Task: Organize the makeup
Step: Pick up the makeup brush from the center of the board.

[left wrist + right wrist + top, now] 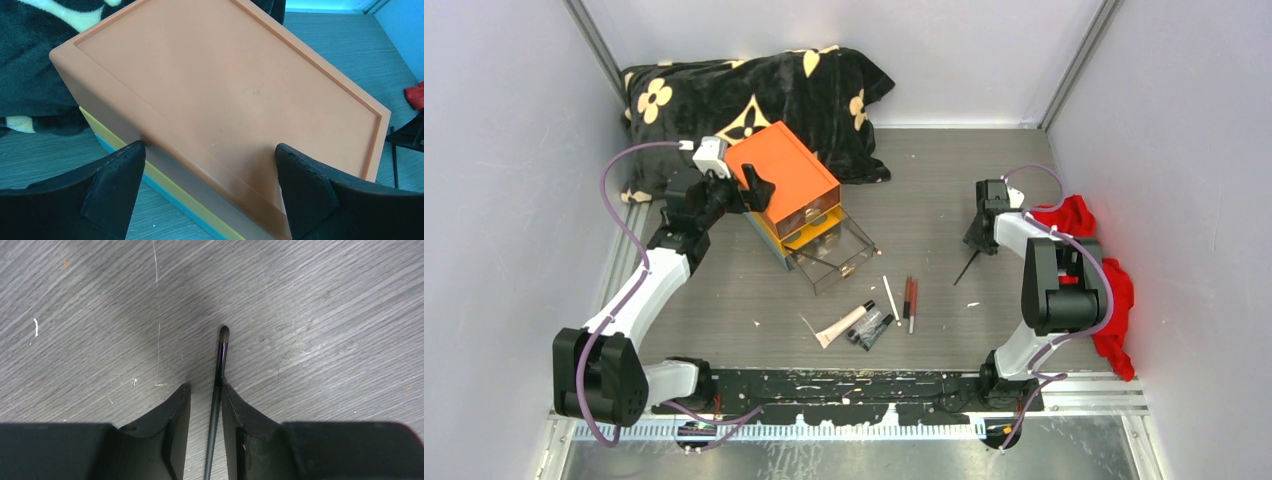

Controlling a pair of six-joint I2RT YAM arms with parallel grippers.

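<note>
A thin black makeup stick lies on the grey table, also seen in the top view. My right gripper straddles it with jaws narrowly apart; the stick rests against the right finger, with a gap to the left one. A pinkish tube, a black tube, a white pencil and red pencils lie at front centre. My left gripper is open wide across the near edge of the orange box. No pink or round compacts show.
The orange box stands at back left with one clear drawer pulled out toward the makeup. A black flowered blanket lies behind it. A red cloth lies along the right wall by the right arm.
</note>
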